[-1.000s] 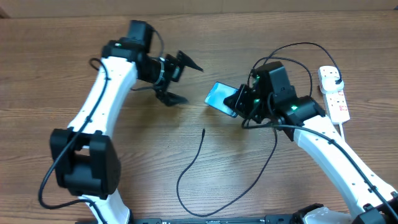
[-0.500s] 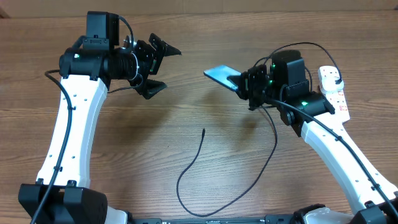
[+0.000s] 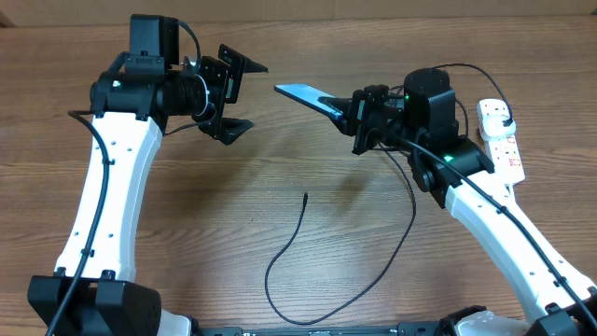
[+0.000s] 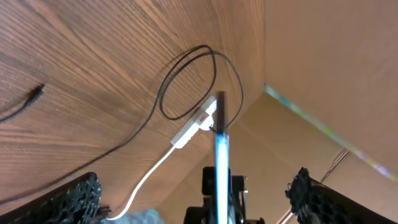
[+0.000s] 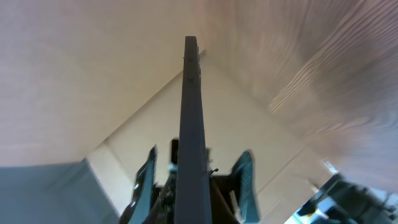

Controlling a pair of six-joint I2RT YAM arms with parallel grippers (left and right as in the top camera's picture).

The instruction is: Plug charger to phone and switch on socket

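The phone (image 3: 306, 95) is held off the table, tilted, its lit screen edge (image 4: 221, 149) showing cyan in the left wrist view. My right gripper (image 3: 357, 119) is shut on the phone's right end, and the dark phone edge (image 5: 189, 118) runs up between its fingers (image 5: 245, 177). My left gripper (image 3: 242, 96) stands open, facing the phone's free end with a small gap. The charger (image 3: 289, 243) loops on the table with its connector tip (image 3: 306, 196) lying free. Its black plug head (image 3: 501, 115) sits in the white socket (image 3: 502, 142) at the far right.
The charger's loop (image 4: 186, 81) and the socket (image 4: 189, 127) show far off in the left wrist view. Brown cardboard walls (image 4: 323, 56) border the back of the wooden table (image 3: 187, 233).
My right gripper has lifted the phone and carried it left toward my left gripper. The left arm swung back to the left, and its open gripper now faces the phone.
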